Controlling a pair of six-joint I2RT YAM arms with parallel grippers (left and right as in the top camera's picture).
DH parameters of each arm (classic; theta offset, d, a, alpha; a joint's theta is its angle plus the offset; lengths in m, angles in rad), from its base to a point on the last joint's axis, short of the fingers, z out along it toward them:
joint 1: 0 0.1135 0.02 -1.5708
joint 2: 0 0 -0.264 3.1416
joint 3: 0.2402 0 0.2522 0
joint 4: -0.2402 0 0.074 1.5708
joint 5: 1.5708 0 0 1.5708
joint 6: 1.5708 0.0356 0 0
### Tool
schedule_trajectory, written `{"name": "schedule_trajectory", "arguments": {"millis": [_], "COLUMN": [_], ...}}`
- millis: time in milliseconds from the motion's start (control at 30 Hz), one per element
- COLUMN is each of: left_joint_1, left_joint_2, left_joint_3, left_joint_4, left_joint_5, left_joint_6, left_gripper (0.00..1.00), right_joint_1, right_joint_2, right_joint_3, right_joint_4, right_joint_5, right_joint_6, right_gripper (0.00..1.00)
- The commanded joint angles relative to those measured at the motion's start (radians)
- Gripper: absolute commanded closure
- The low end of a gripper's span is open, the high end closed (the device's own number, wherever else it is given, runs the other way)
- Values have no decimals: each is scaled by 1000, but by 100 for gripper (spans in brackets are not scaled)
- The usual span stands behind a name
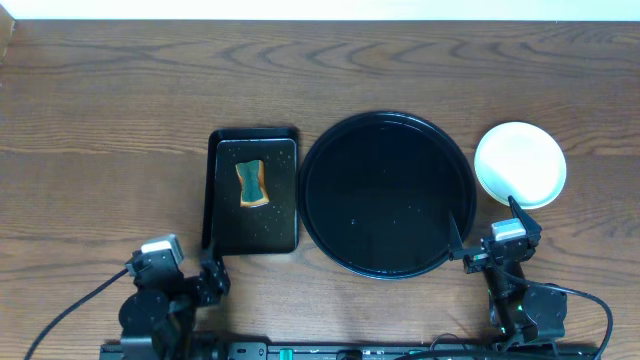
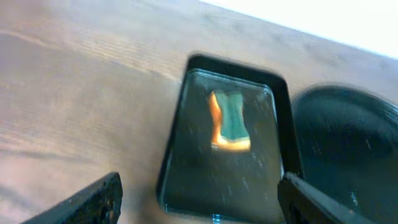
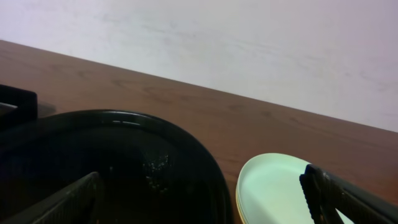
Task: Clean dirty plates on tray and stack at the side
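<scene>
The large round black tray (image 1: 388, 193) sits at centre right with nothing on it; it also shows in the right wrist view (image 3: 112, 162). The plates (image 1: 520, 164) stand stacked on the table just right of the tray, a pale mint-green one on top and a yellow rim under it (image 3: 280, 190). My right gripper (image 1: 488, 238) is open and empty at the tray's near right edge, one finger by the stack. My left gripper (image 1: 205, 275) is open and empty near the front edge, below the rectangular tray.
A smaller rectangular black tray (image 1: 222, 195) lies left of the round tray and holds a green and orange sponge (image 1: 252, 184); both show in the left wrist view, the tray (image 2: 180, 155) and the sponge (image 2: 230, 121). Bare wooden table lies to the left and back.
</scene>
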State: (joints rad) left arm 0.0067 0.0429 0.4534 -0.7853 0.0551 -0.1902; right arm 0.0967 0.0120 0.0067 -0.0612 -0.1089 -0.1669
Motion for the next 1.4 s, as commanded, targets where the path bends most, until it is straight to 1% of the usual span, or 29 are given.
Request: {"name": "schedule_trajectory", "arguments": {"millis": [0,300,400,467,600,1367], "left_joint_1": [40,41,41,41,41,41], "left_joint_2": [-39,-41,-41,-42,-42,-39], "left_joint_3": [-93,-327,-404,-449,-450,-449], "left_joint_4": [120,623,770,826,710,719], "left_joint_5": [21,20,20,19,4,5], "left_joint_6": [5,30,61,67,74,74], "left_gripper": [19,19,19,19,19,19], "right_joint_1": [11,11,11,11,11,11], "right_joint_2": [-6,-6,-6,-6,-6,-6], "right_joint_3": [-1,-1,-1,-1,-1,-1], "right_joint_4": [-3,-3,-3,-3,-3,-3], "right_joint_5": [-12,-12,-12,-12,-12,-12], "right_joint_6": [-14,-14,-14,-14,-14,-14], "right_gripper": [1,1,1,1,1,1]}}
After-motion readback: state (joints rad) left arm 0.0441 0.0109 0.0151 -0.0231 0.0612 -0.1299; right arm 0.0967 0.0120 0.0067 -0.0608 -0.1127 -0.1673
